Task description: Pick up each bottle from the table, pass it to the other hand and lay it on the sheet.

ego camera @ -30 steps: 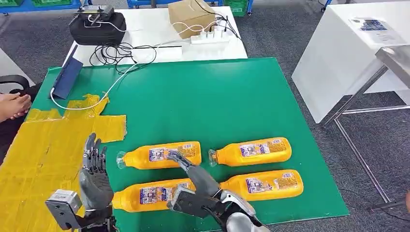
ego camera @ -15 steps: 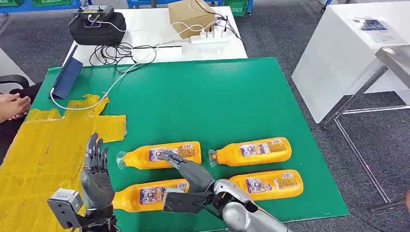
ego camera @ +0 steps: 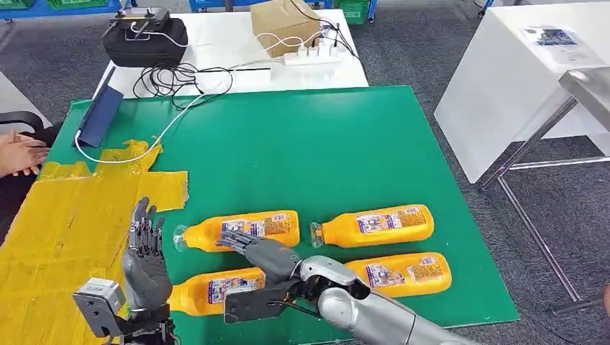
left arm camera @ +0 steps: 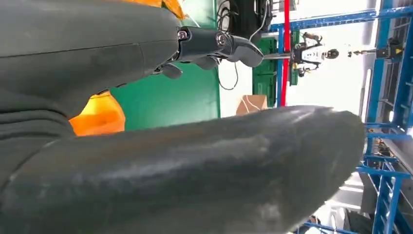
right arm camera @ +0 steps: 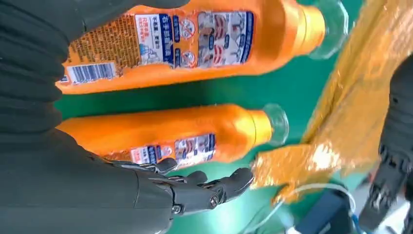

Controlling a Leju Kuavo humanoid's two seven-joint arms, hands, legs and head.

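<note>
Reaching over the lower left bottle (ego camera: 216, 289), the right hand (ego camera: 252, 251) spreads empty to grab it; left hand (ego camera: 144, 262) waits, released.

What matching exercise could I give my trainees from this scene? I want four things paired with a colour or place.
Things:
1. bottles
2. sheet
3. mat
4. cardboard box

Descriptions:
A. green
B. lying on their sides, orange
C. on the white table beyond the mat
D. yellow, at the mat's left side

Pairs: 1-B, 2-D, 3-A, 4-C
</note>
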